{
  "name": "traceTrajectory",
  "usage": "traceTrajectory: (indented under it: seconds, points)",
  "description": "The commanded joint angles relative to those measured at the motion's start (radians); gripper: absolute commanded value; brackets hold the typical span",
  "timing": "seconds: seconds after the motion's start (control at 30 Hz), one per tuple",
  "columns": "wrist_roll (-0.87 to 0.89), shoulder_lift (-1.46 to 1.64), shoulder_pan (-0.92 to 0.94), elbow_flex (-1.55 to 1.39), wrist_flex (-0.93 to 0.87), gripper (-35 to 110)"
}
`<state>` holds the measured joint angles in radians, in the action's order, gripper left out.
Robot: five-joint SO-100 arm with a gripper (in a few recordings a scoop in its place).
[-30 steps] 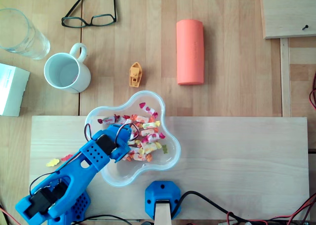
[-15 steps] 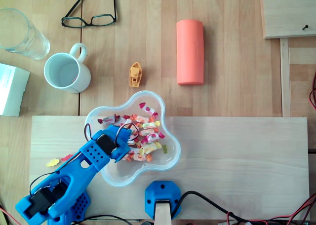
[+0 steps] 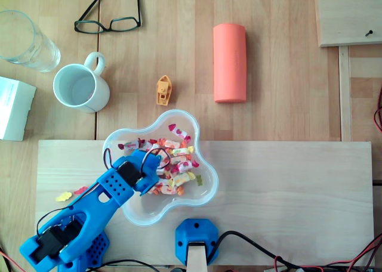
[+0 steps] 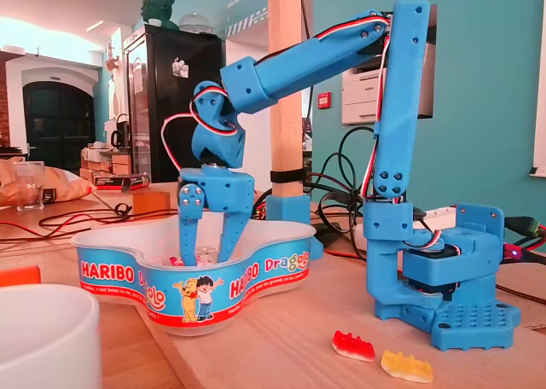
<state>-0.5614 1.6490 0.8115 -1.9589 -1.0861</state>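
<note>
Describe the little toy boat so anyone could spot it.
In the overhead view, start at the candy bowl under the blue gripper. Just above its rim, between the white mug and salmon cylinder, sits the boat: tiny and orange-yellow.

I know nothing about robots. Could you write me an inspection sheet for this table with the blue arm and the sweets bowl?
Surface: pale wooden board lying on a wooden table.
Job's things: Haribo bowl holding wrapped sweets.
Clutter: mug, glass, spectacles, toy boat, orange cylinder, white box; red gummy and yellow gummy beside the arm's base.
Grippers: gripper just closed, fingers dipped inside the bowl.
Cables: red and black wires looped on the arm; a black cable at the board's near edge.
Surroundings: teal wall, black cabinet.
</note>
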Motion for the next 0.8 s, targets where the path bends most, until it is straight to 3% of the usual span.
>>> traceTrajectory:
  seconds: [0.0, 0.4, 0.77]
  points:
    - [-0.008, 0.031, 0.021, 0.098, -0.017, -3]
    - [-0.003, 0.031, -0.02, 0.437, -0.252, -3]
    - [0.202, 0.031, -0.368, 0.606, -0.287, -3]
